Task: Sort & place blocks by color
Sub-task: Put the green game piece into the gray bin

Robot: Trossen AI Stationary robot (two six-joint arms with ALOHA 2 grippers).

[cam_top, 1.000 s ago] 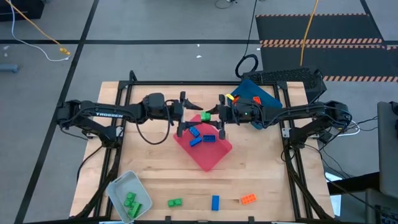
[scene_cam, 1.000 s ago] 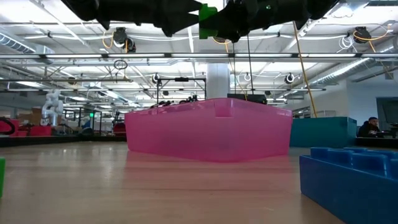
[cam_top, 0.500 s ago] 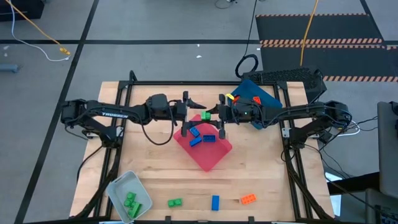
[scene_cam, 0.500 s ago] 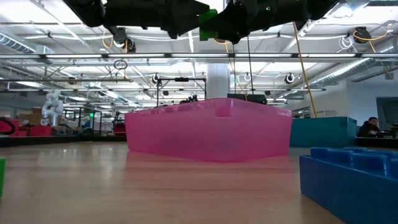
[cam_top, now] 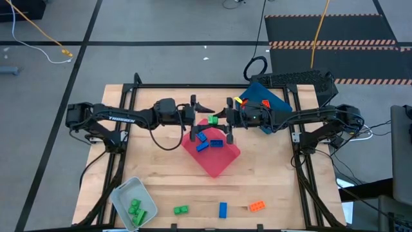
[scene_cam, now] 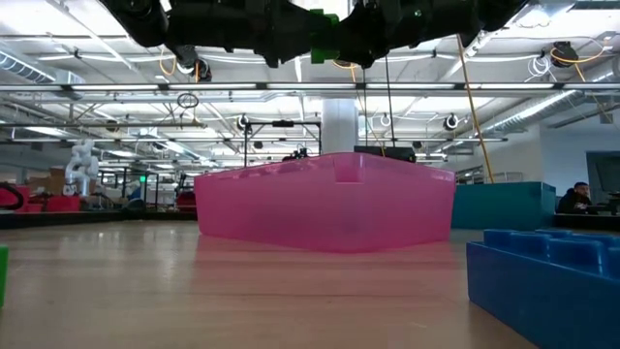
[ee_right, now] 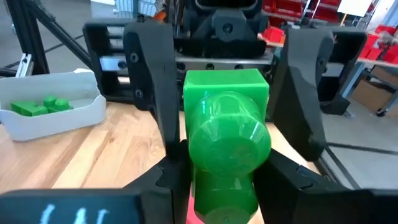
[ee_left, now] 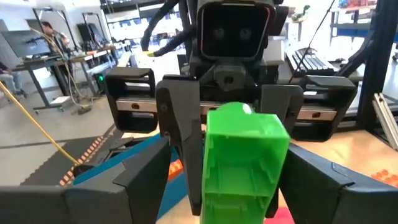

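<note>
My right gripper is shut on a green block, held above the far corner of the pink-red tray. The block also shows in the right wrist view and the left wrist view. My left gripper faces it from the table's left, open. Its fingers stand on either side of the block's free end with a gap showing. Blue blocks lie in the pink-red tray. Green blocks lie in the pale grey tray. My right gripper pinches the green block between its two fingers by two opposite sides, at the studded end. The fingers come level from the table's right side. The block lies level and clear above the pink-red tray, its hollow underside toward my left gripper.
A dark blue tray with orange blocks stands at the far right. Loose green, blue and orange blocks lie near the table's front edge. The blue one stands close in the low view.
My left gripper has moved toward the table's right edge, up to the green block, and its open fingers now stand around the block's free end. My right gripper and the block have kept still.
</note>
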